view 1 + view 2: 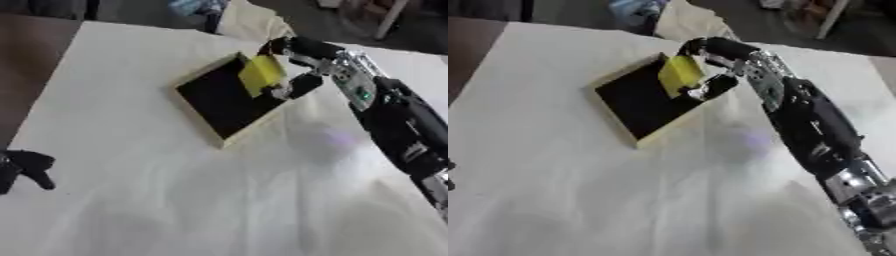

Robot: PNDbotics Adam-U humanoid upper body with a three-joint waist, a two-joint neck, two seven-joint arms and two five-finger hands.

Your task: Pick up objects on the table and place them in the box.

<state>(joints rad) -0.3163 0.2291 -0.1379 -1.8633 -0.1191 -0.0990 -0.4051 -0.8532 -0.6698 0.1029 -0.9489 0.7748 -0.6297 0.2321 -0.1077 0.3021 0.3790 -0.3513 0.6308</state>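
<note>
**Left eye view: yellow object held over box**

Fingers [297,47] and thumb of the right hand [302,67] are seen curled around a thick yellow block [262,74], which is pinched at its right edge and held tilted over the far corner of the box [203,125]. The box, shallow, pale-walled and dark inside, is set askew on the white table [175,200], and nothing else can be made out within it. The right arm [394,120], black with silver joints, is stretched in from the lower right across the table toward the box. The left hand [24,167] is shown at the left edge, well apart from the box, with its dark fingers relaxed and nothing held.
</note>
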